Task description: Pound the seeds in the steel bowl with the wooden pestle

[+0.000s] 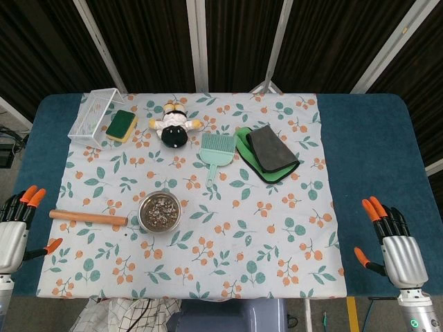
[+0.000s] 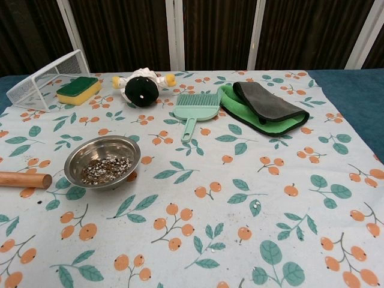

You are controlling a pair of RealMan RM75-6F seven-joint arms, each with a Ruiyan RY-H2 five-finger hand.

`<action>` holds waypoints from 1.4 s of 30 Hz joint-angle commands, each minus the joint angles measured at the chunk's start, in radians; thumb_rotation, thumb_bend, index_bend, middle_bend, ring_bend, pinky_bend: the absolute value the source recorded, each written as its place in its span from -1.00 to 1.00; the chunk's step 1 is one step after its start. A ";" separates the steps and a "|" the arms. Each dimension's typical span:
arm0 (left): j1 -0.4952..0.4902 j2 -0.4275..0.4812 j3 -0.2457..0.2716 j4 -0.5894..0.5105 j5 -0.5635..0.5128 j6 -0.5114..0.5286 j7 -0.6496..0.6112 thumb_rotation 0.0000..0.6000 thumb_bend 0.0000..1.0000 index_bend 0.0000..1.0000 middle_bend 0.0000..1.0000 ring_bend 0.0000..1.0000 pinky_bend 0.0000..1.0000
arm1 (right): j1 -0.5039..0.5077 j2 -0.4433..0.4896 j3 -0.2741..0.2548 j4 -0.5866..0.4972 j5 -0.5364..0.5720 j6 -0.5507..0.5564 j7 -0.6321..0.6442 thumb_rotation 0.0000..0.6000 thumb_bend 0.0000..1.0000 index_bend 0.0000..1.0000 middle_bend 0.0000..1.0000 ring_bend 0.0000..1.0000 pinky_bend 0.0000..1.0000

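Seeds (image 2: 106, 168) speckle steel bowl (image 2: 102, 146) beside wooden pestle (image 1: 88, 218).

My head camera looks almost straight down from high above the near edge, taking in the whole blue table (image 1: 387, 149) out to the dark slatted wall, with my left hand (image 1: 15, 225) and right hand (image 1: 394, 242) low in its corners. My chest camera sits lower and much nearer, facing forward at a shallow slant over the white cloth printed with orange fruit and green leaves (image 2: 240, 198); neither hand shows there. Both views share the round steel bowl of seeds (image 1: 160, 211) (image 2: 102, 161), just right of my left hand, and the mint green plastic hand brush (image 1: 216, 153) (image 2: 195, 110) farther ahead.
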 commanded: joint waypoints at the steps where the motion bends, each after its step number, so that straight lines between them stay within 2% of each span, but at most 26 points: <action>1: -0.001 -0.001 0.000 0.000 0.000 -0.002 0.003 1.00 -0.81 -1.00 -1.00 -1.00 -1.00 | 0.000 0.000 0.001 0.000 0.001 0.000 0.002 1.00 -0.35 -1.00 -1.00 -1.00 -1.00; 24: -0.009 0.007 0.002 -0.004 -0.003 -0.032 0.023 1.00 -0.80 -1.00 -1.00 -1.00 -1.00 | 0.000 -0.001 0.003 -0.001 0.008 -0.002 0.010 1.00 -0.35 -1.00 -1.00 -1.00 -1.00; 29: -0.032 0.012 0.001 -0.009 -0.009 -0.076 0.039 1.00 -0.75 -0.90 -0.97 -1.00 -1.00 | 0.000 0.000 0.002 -0.002 0.006 -0.002 0.015 1.00 -0.35 -1.00 -1.00 -1.00 -1.00; 33: -0.067 0.018 -0.003 -0.005 -0.021 -0.135 0.082 1.00 -0.68 -0.66 -0.81 -1.00 -1.00 | 0.002 0.001 0.002 -0.003 0.009 -0.006 0.018 1.00 -0.35 -1.00 -1.00 -1.00 -1.00; 36: -0.097 0.014 -0.010 0.002 -0.042 -0.184 0.130 1.00 -0.60 -0.49 -0.58 -1.00 -1.00 | 0.003 0.002 0.002 -0.003 0.010 -0.008 0.019 1.00 -0.35 -1.00 -1.00 -1.00 -1.00; 42: -0.169 -0.018 -0.035 0.030 -0.120 -0.302 0.216 1.00 -0.48 -0.31 -0.32 -1.00 -1.00 | 0.003 0.000 0.003 -0.004 0.012 -0.009 0.018 1.00 -0.35 -1.00 -1.00 -1.00 -1.00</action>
